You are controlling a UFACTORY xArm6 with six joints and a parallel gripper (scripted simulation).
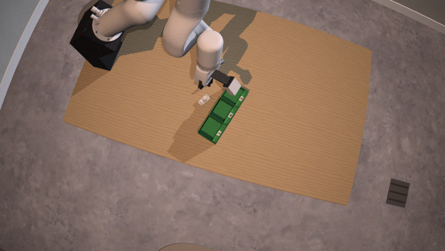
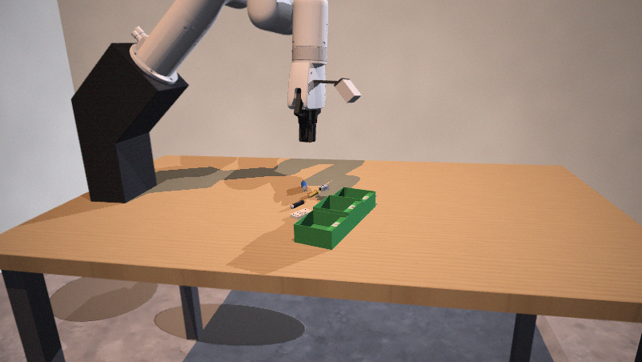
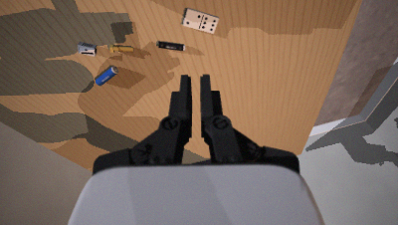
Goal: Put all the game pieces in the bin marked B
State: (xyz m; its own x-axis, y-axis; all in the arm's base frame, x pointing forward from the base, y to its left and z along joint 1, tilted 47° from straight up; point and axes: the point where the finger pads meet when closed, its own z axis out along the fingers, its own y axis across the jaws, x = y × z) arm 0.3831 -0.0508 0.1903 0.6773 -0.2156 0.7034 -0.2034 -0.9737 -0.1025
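narrow, empty pincer (image 1: 204, 87) (image 2: 307, 141) (image 3: 195, 89) above table (image 1: 289, 109) (image 2: 449, 215) (image 3: 269, 75), 1 white domino (image 1: 204, 99) (image 2: 300, 213) (image 3: 200, 21) beside 3 green bins (image 1: 221, 109) (image 2: 313, 235)

The wooden table (image 1: 289, 124) (image 2: 449, 215) (image 3: 279, 75) bears a domino (image 1: 204, 99) (image 2: 300, 213) (image 3: 200, 21), green bins (image 1: 221, 109) (image 2: 313, 235), two batteries, a sharpener (image 2: 323, 187) (image 3: 87, 49) and something yellow (image 2: 313, 194) (image 3: 121, 48).

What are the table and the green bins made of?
The table looks like wood with a dull finish: it's tan with thin grain lines. The bins are probably plastic, maybe painted: they're one even green, with smooth, flat walls.
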